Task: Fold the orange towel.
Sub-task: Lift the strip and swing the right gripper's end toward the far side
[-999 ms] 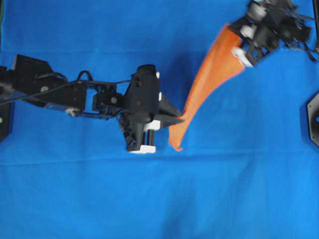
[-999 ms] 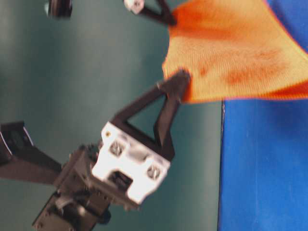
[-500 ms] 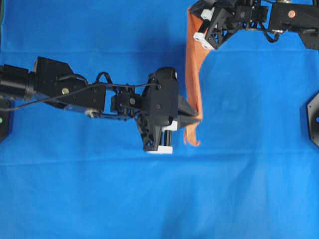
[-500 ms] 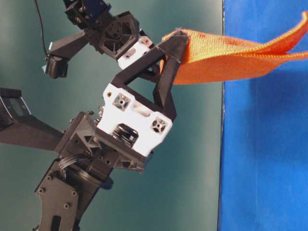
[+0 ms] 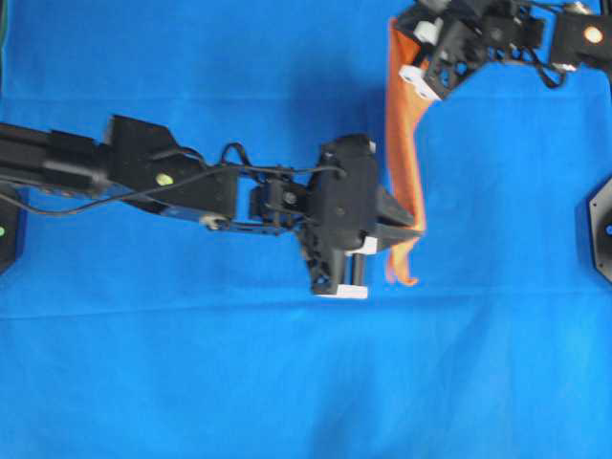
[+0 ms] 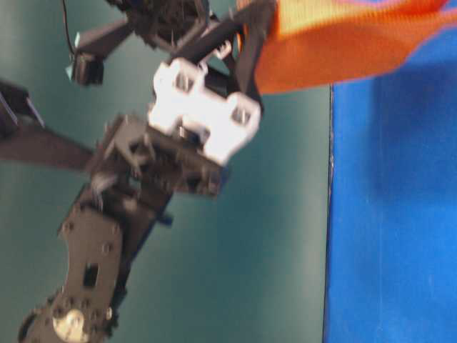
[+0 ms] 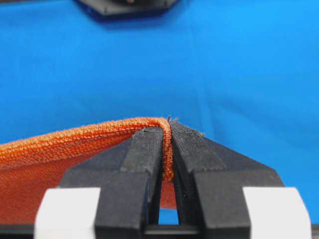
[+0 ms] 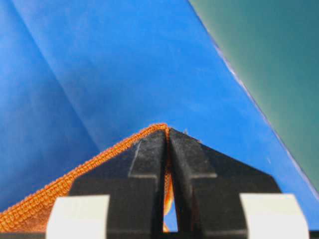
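Orange towel (image 5: pixel 404 143) up in the air over the blue cloth (image 5: pixel 191 382), stretched between both tools. Left tool (image 5: pixel 417 230) pinched tight on one corner, right tool (image 5: pixel 405 55) on another. Not folded yet; laying down and folding over still to do.

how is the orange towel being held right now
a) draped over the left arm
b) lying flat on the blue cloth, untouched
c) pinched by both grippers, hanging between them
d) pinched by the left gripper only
c: the left gripper and the right gripper each clamp an edge of the orange towel, which hangs stretched between them.
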{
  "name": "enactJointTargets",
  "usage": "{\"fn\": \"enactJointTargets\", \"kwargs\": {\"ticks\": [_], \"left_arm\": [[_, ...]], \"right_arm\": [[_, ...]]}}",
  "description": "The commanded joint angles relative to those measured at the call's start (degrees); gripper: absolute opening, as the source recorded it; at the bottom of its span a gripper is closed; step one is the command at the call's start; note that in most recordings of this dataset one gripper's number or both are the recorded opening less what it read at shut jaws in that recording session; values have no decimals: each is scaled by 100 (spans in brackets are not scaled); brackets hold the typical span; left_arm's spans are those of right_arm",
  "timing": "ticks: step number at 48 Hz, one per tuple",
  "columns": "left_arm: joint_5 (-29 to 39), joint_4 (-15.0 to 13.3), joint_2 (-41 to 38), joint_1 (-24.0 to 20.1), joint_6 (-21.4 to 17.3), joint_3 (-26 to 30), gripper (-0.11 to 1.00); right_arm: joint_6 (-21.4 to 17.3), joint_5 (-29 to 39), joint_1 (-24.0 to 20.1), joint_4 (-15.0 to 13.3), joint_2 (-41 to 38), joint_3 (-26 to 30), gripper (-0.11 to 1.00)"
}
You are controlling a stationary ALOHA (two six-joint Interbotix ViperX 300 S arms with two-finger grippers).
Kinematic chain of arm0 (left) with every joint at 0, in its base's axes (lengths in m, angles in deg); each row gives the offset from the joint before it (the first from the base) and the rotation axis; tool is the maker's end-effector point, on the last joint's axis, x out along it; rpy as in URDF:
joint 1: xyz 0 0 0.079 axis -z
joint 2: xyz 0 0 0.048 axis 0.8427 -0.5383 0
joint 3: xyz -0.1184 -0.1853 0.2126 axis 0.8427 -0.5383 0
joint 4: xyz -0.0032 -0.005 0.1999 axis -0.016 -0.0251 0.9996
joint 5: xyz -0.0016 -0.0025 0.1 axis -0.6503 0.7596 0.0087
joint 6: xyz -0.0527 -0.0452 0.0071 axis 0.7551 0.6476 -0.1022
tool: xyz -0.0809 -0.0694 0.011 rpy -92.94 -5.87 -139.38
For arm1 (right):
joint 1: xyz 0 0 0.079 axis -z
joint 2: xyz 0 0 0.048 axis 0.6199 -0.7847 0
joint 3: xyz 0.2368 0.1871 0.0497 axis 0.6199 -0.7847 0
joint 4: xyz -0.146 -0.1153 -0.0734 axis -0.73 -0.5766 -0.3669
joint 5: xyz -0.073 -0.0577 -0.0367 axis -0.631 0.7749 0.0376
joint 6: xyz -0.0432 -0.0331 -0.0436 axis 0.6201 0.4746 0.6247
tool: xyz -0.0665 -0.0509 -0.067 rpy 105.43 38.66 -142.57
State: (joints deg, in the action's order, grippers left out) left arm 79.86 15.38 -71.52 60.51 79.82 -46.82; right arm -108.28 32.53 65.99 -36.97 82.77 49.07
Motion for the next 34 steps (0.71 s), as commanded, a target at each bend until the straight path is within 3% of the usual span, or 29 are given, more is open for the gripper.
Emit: {"fn": "enactJointTargets", "kwargs": {"ticks": [1, 9, 16, 34], "left_arm": [[-62, 18, -105, 158, -167, 536, 1], [-26, 18, -519, 185, -255, 1020, 1], [-18, 18, -606, 176, -132, 984, 1], [-158, 0, -35, 193, 308, -431, 1]], "right_arm": [[-18, 0, 141, -26, 404, -141, 2], [-18, 44, 141, -18, 694, -404, 2], [26, 44, 141, -18, 598, -396, 2], [79, -606, -44, -18, -835, 475, 2]]}}
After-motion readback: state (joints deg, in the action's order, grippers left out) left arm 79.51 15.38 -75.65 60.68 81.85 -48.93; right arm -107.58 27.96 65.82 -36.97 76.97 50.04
